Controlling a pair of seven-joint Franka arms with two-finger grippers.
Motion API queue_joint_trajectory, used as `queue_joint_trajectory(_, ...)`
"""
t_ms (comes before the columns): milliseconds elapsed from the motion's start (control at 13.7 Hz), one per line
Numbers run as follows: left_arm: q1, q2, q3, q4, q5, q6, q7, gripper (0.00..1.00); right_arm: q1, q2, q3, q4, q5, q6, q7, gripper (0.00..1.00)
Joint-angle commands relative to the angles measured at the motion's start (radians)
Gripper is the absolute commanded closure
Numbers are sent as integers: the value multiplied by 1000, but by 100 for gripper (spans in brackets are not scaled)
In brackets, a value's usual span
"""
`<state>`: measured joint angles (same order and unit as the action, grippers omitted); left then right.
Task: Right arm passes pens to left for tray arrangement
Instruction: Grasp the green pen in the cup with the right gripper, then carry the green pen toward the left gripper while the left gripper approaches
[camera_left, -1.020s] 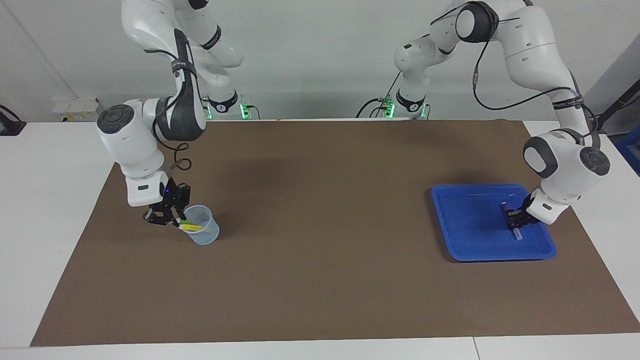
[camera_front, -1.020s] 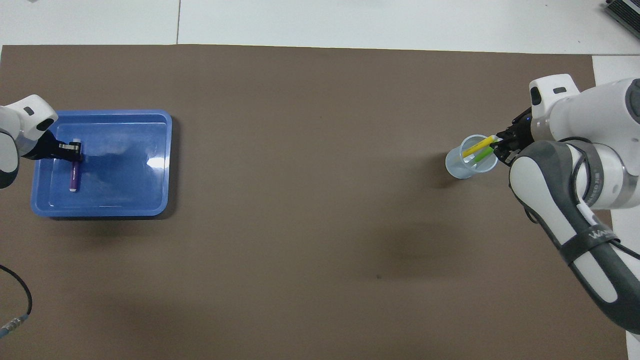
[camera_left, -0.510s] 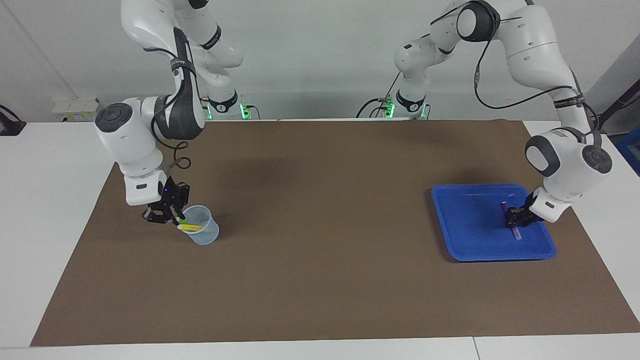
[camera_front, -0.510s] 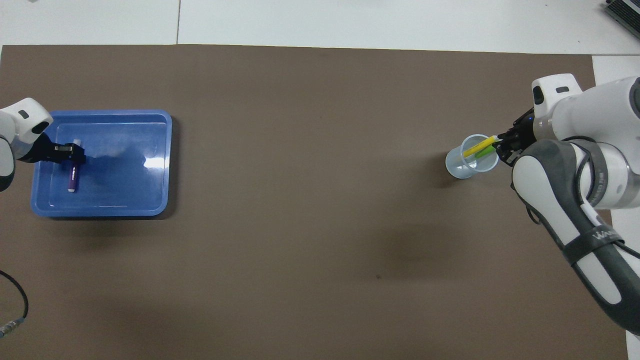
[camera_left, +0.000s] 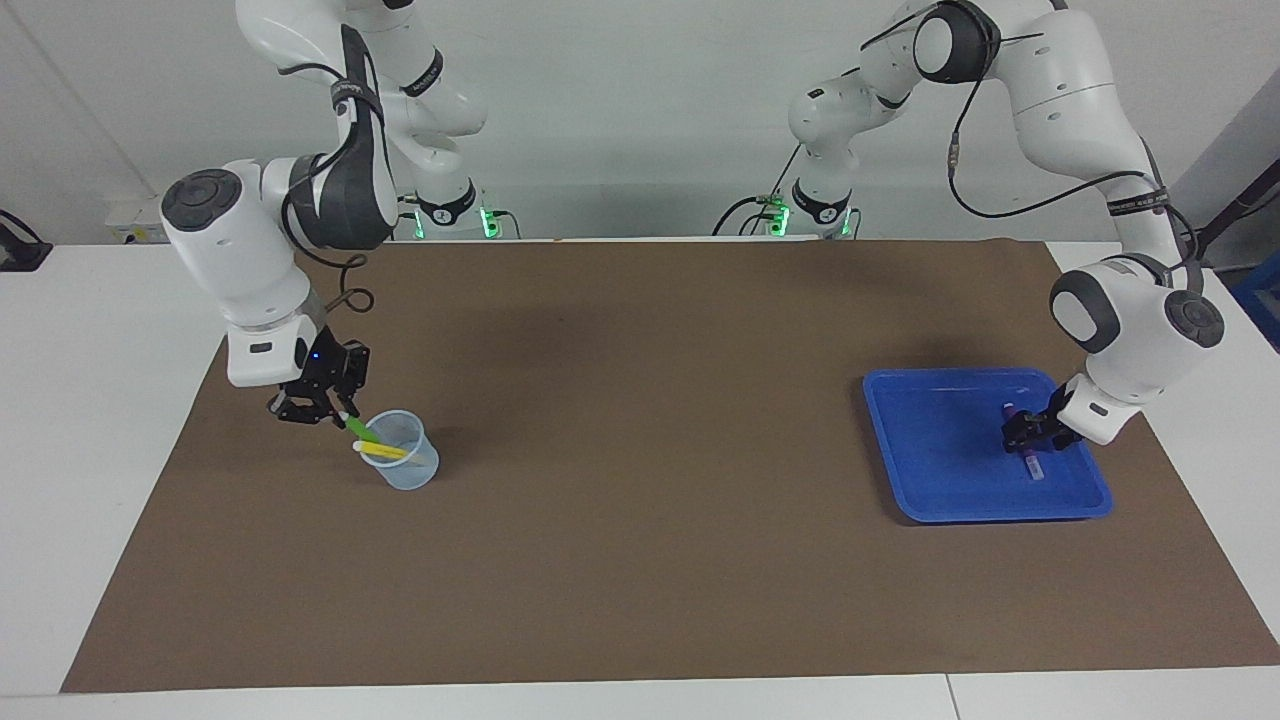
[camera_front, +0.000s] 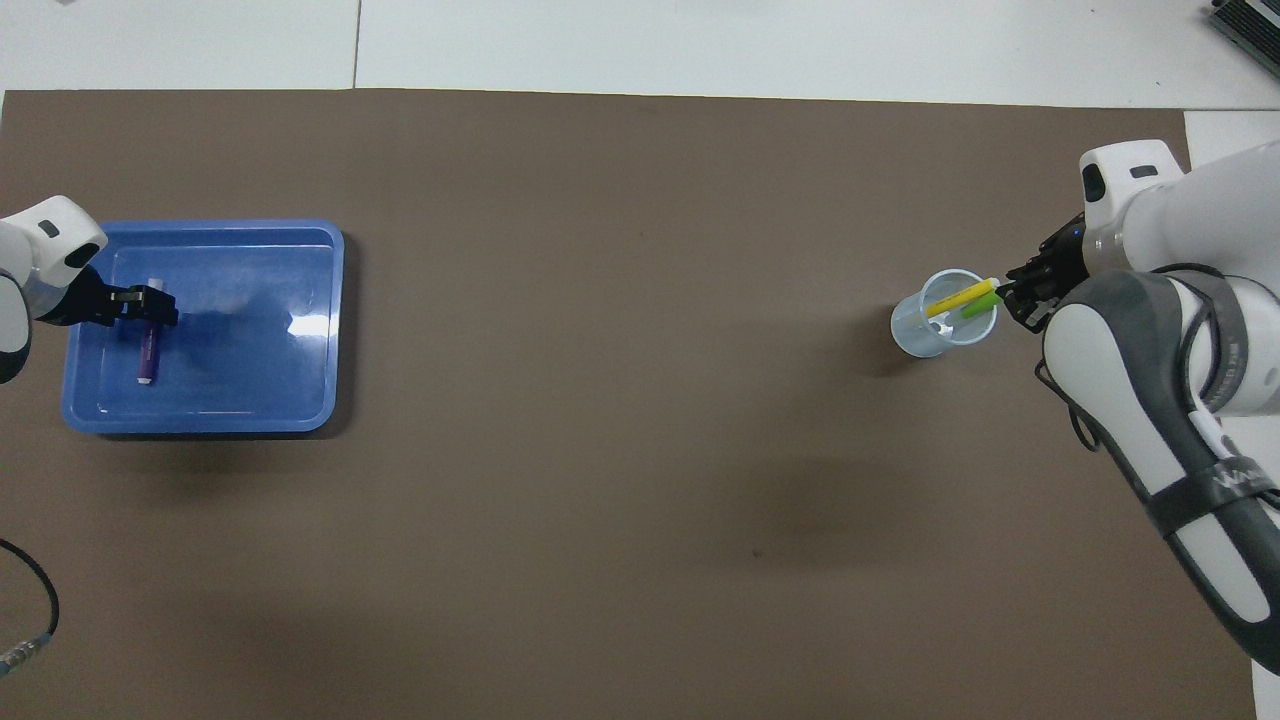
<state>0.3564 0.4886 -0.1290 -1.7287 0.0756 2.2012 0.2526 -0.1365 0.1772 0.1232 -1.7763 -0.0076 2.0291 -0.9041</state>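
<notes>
My right end effector (camera_left: 338, 411) grips the green pen (camera_left: 357, 428); lift straight, clear of the cup (camera_left: 404, 463). My left end effector (camera_left: 1027, 438), released, hovers over the purple pen (camera_left: 1030, 462) in the tray (camera_left: 930, 470).

Bright, even light from above leaves only soft, blurry shadows on the matte brown mat (camera_front: 620, 350) covering the surface, a white glare patch on the shallow glossy blue plastic tray (camera_front: 310, 326), and sharp focus throughout.

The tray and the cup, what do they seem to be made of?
Tray: probably glossy, opaque blue plastic; a bright glare patch shows on its floor. Cup: likely thin, translucent plastic; the pens inside show faintly through its wall.
</notes>
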Motion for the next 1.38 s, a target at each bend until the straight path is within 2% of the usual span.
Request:
queue_joint_trajectory(0,4,-31,-15,-28,0,-8,17,2,-5,-9,10,75,-9,-108,49,100)
queue_joint_trajectory(218,-11,-54,-17,-28,0,-9,14,2,3,-5,13,178,-5,-231,116,100)
queue_joint_trajectory(583,-17,-76,-26,-29,0,-32,17,1,6,-7,21,251,-6,-340,235,100)
queue_joint_trajectory(1092,-25,-133,-66,-31,-5,-51,43,4,5,-5,56,258,24,-355,350,100)
queue_joint_trajectory(1165,-25,-142,-73,-34,-17,-70,43,9,5,-5,59,261,43,-360,387,100)
queue_joint_trajectory(1311,-27,-160,-86,-31,-100,-125,40,10,5,-7,59,261,95,-365,459,100)
